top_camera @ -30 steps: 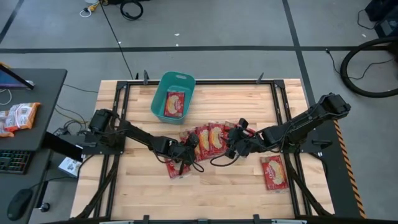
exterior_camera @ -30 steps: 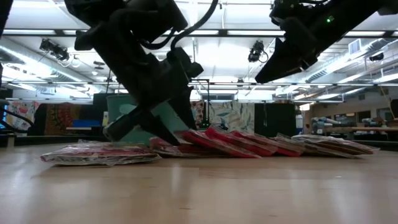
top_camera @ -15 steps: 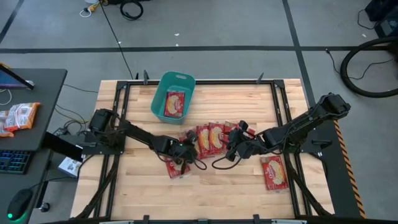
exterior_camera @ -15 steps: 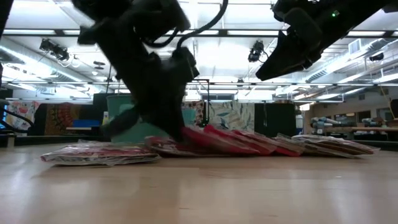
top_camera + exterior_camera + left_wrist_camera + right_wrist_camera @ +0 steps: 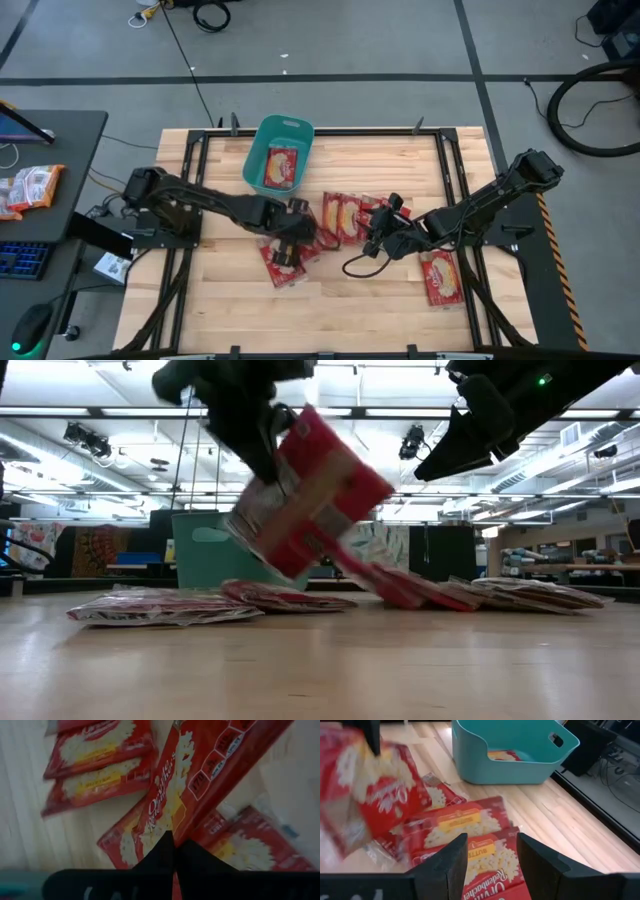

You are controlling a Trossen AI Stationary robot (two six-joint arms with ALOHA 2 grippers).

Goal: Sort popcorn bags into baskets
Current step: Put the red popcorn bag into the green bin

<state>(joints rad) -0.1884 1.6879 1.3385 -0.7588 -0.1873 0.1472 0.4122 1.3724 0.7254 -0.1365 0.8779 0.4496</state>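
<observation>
My left gripper (image 5: 268, 445) is shut on a red popcorn bag (image 5: 318, 500) and holds it up over the table's middle, near the basket. More popcorn bags lie overlapping in a row (image 5: 345, 218), one lies nearer the front (image 5: 283, 265), and one lies at the right (image 5: 441, 277). The teal basket (image 5: 280, 150) stands at the far side with one bag (image 5: 282, 166) flat inside it. My right gripper (image 5: 490, 860) hovers open above the right end of the row and touches nothing. My left gripper pinches the bag's edge (image 5: 172, 827) between its two shut fingers, which come from above and point down. The bag hangs tilted below the fingers, clear of the table and of the bags lying under it.
Dark metal rails (image 5: 450, 170) frame the wooden table on the left, right and far sides. A side desk at the left carries orange-and-white packets (image 5: 30, 188) and a keyboard. Bare wood (image 5: 340, 315) runs along the near edge.
My left gripper has shut on a bag at the left end of the row and has risen with it. That bag is now lifted clear and hangs tilted. The other bags lie as before.
</observation>
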